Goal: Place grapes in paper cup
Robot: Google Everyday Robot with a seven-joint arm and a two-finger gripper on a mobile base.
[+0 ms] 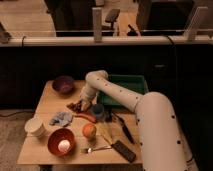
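The grapes point(75, 106) are a small dark red-purple cluster lying on the wooden table point(45, 102), just left of the table's middle. My gripper point(83, 104) is down at the grapes, right against their right side, at the end of my white arm point(120, 95). The paper cup point(35, 127) is white and stands upright near the table's front left, well apart from the gripper.
A purple bowl point(63, 84) sits at the back left. A green bin point(125, 87) is at the back right. A grey cloth point(61, 118), an orange stick point(86, 117), a blue cup point(98, 110), an orange fruit point(89, 130), a red bowl point(61, 142), a fork point(95, 148) and a black remote point(123, 150) lie in front.
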